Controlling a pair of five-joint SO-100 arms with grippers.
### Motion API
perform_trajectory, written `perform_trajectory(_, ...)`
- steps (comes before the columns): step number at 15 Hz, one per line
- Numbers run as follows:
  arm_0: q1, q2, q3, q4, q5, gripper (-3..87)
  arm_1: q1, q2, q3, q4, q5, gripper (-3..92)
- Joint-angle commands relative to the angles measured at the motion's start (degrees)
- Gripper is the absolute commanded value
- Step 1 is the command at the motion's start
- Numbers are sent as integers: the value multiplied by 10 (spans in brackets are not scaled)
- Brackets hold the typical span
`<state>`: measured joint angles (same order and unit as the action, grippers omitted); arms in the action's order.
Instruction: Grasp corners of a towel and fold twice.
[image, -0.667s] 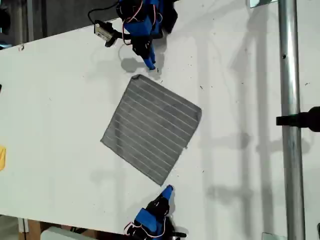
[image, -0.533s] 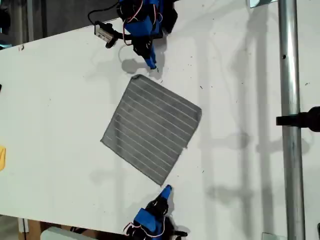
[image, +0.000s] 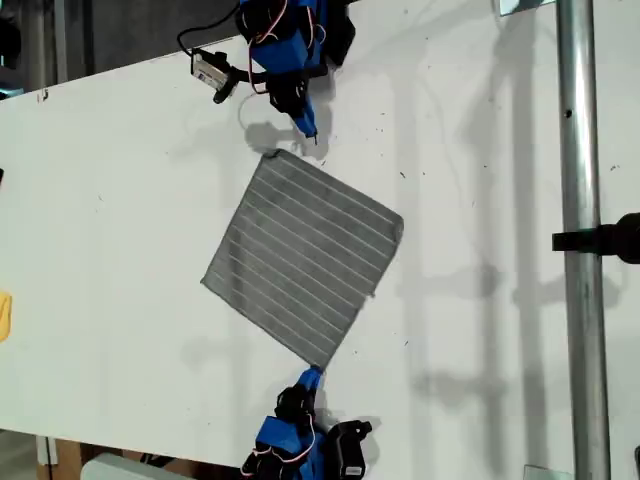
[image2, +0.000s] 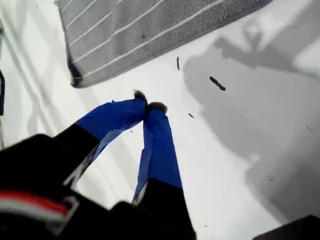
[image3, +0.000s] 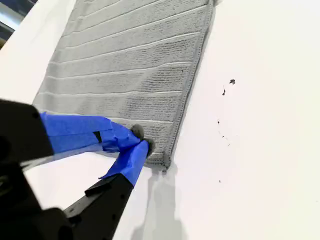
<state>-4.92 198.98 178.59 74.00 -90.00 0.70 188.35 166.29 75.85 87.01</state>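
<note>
The gray towel (image: 305, 255) with thin white stripes lies flat on the white table (image: 120, 250), turned like a diamond. My first gripper (image: 310, 128) is shut, just beyond the towel's top corner (image: 270, 155) in the exterior view and apart from it. The first wrist view shows its tips (image2: 149, 106) together over bare table, short of that corner (image2: 75, 80) of the towel (image2: 140, 30). My second gripper (image: 311, 375) is shut at the bottom corner (image: 320, 365). Its tips (image3: 142, 140) rest on the towel (image3: 130, 65) just inside that corner (image3: 164, 162).
A metal pole (image: 575, 240) with a black clamp (image: 605, 240) runs down the exterior view's right. A yellow object (image: 3, 315) sits at that view's left edge. Small dark specks (image2: 217, 83) mark the table near the first gripper. The table's edge runs behind the first arm.
My second gripper has moved toward the exterior view's left and onto the towel's bottom corner. My first gripper has drawn back slightly from the top corner. The towel has not moved.
</note>
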Motion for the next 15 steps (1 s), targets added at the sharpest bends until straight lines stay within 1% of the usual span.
perform_trajectory(1, -10, 3, -15, 8, -10, -28, -6, -2, -18, -18, -11, -3)
perform_trajectory(3, -6, 3, -42, 11, -25, -29, -12, -5, -48, -13, -11, -3)
perform_trajectory(5, 8, -22, -88, 33, -55, -29, -18, -25, -94, -11, -12, -3)
perform_trajectory(7, 23, -104, -174, 24, -54, -29, -20, -105, -178, -19, -24, -3)
perform_trajectory(10, 15, -288, -370, 55, -1, -29, -47, -341, -341, -91, -54, -3)
perform_trajectory(11, 12, -333, -428, 76, 14, -29, -60, -422, -405, -91, -59, -3)
perform_trajectory(13, 15, -432, -541, 105, 40, -29, -86, -565, -545, -75, -74, -3)
perform_trajectory(15, 25, -526, -657, 142, 64, -29, -112, -694, -700, -23, -82, -3)
